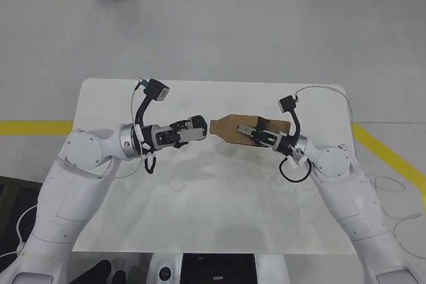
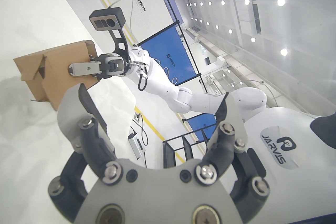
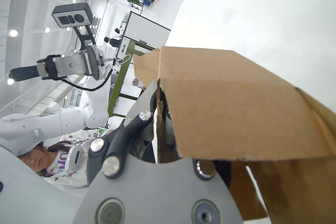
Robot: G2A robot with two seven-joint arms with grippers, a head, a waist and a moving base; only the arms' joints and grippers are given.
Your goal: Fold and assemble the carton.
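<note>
The white bench [image 1: 220, 206] lies below the work. The brown carton [image 1: 231, 126] is gripped in the right hand [image 1: 247, 130], which has closed on one side panel. One finger lies on the outside face and, I judge, its partner is inside. That grip looks meant to steady the part-opened box so its free end faces the other arm.

The left hand [image 1: 202, 131] is spread wide and holds nothing. Its fingertips are just short of that free end, near but apart, well placed to press a flap home.

From above, the carton reads as a flat brown shape. The left wrist view reveals its loose end flaps and hollow inside, and the right wrist view shows the card wall running between the fingers. The carton's lower edge is clear of the bench.
</note>
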